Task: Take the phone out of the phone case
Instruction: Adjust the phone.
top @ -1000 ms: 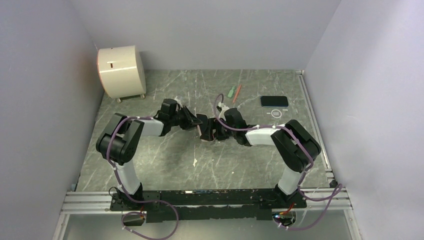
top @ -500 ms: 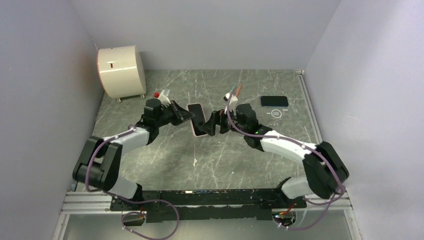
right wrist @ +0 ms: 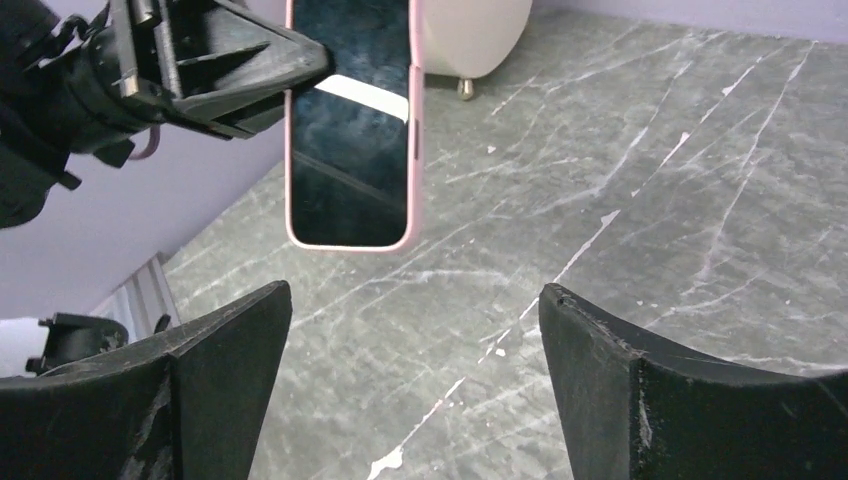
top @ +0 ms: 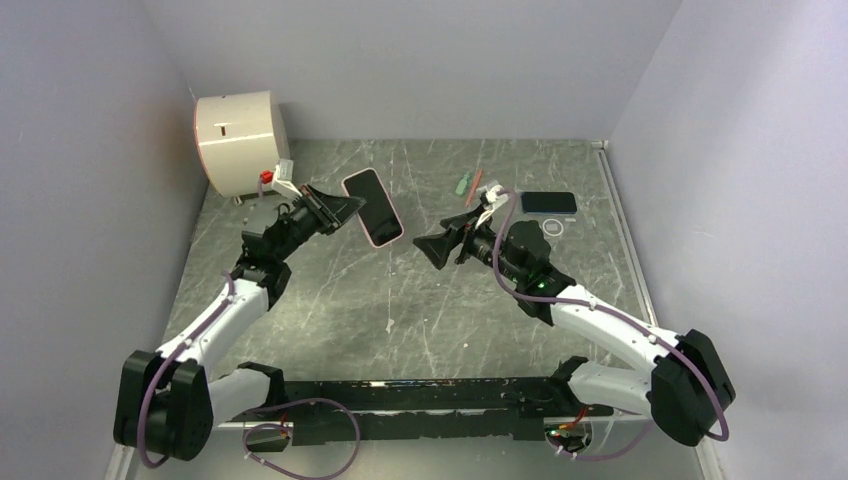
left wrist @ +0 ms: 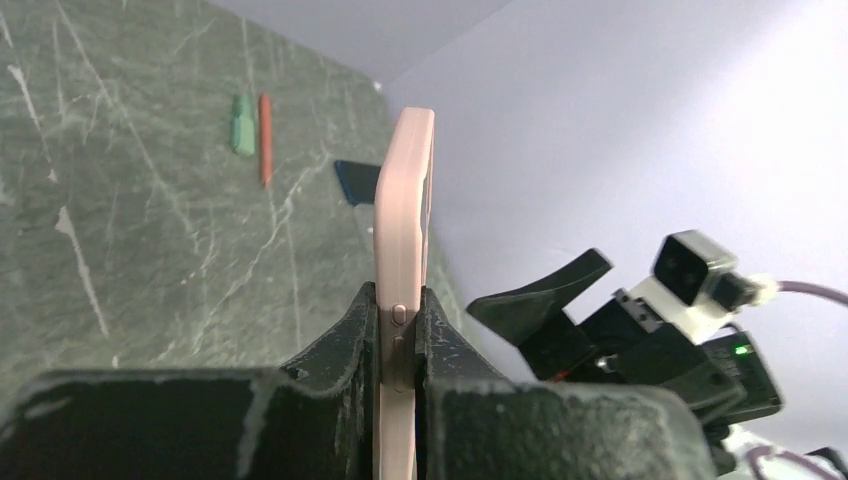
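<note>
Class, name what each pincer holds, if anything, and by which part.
Left pincer clamps the pink-cased phone near one end, front and back. Right pincer is open, holding nothing.

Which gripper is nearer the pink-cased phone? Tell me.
Left. The left gripper is shut on the pink-cased phone, holding it above the table; the right gripper is open, apart from it, facing its screen.

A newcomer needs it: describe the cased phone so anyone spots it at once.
Find the white rounded box in the table's far left corner. Right of it, the left tool holds a phone aloft. Its pink case sets it apart from the dark phone lying flat far right.
</note>
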{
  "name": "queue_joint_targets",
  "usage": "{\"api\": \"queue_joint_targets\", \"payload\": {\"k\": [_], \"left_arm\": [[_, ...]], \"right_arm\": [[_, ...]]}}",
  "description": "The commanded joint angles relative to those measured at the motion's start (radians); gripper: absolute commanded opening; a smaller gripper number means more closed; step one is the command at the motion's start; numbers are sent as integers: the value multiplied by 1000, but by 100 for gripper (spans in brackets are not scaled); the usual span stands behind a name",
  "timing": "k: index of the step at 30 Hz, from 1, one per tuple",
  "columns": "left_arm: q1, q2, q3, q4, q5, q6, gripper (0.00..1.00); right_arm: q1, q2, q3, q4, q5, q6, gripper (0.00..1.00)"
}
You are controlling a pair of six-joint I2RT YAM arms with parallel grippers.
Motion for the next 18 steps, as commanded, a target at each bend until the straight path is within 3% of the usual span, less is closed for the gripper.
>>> {"api": "queue_joint_targets", "payload": {"k": [1, 5, 10, 14, 18], "left_arm": [[5, -79, -6, 130, -97, -108, 3], [5, -129, -55, 183, -194, -200, 2], [4, -179, -93, 206, -285, -255, 3], [2, -187, -113, 233, -321, -301, 2], [-19, -177, -142, 275, -364, -347, 3]], "right_arm": [[-3, 11, -11, 148, 50, 50, 99], [-2, 91, 36, 179, -49, 88, 99], [4, 160, 31, 381, -100, 161, 99], [6, 225, 90, 377, -110, 241, 99], [11, 300, 76, 566, -151, 335, 99]]}}
